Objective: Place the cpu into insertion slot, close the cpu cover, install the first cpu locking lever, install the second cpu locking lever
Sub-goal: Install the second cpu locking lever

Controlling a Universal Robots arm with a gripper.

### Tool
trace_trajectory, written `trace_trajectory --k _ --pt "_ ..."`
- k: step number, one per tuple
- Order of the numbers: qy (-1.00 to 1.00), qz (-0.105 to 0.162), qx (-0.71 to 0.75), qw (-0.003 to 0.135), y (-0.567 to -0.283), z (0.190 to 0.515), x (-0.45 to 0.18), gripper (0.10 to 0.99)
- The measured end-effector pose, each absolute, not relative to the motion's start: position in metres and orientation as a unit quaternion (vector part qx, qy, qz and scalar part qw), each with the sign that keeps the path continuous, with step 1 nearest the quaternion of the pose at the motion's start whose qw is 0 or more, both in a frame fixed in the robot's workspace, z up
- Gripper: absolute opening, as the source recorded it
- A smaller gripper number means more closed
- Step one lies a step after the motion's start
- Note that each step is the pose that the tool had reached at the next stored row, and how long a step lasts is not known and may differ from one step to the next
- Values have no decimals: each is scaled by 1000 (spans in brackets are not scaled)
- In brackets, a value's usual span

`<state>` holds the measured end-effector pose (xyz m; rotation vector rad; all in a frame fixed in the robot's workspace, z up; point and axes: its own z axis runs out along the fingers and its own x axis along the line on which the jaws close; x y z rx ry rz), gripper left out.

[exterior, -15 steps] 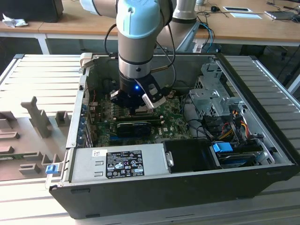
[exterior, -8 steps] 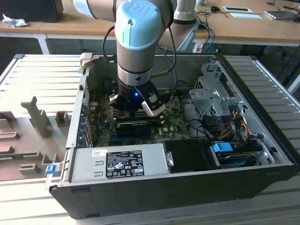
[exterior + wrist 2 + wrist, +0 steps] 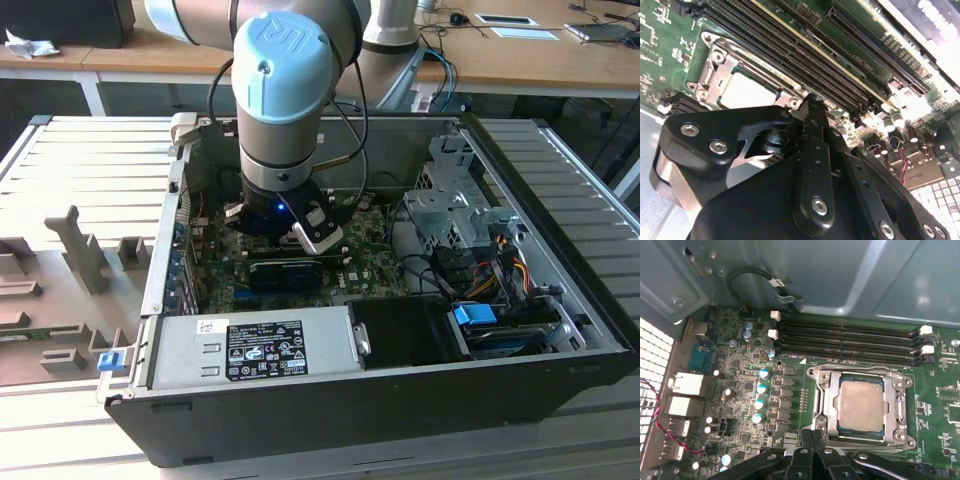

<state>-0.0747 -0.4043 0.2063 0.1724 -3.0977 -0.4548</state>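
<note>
You have the gripper (image 3: 816,446) low over the green board (image 3: 750,390) inside the open computer case (image 3: 300,400), its black fingers (image 3: 812,120) pressed together with nothing between them, tips just beside the socket edge. The cpu (image 3: 862,407) already sits in the insertion slot (image 3: 822,405), and the cpu cover (image 3: 860,374) lies flat around it, framing the grey top. At the chip's twelve o'clock in the first wrist view run the long black memory slots (image 3: 845,342)
</note>
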Motion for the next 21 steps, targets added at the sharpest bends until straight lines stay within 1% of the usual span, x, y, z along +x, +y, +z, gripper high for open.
trace_trajectory --k 7,11,21 --pt "-987 -154 55 2 -408 202 -75 106" --pt "-984 -168 55 2 -409 200 -76 106" --pt "-983 -175 55 1 -410 197 -76 106"
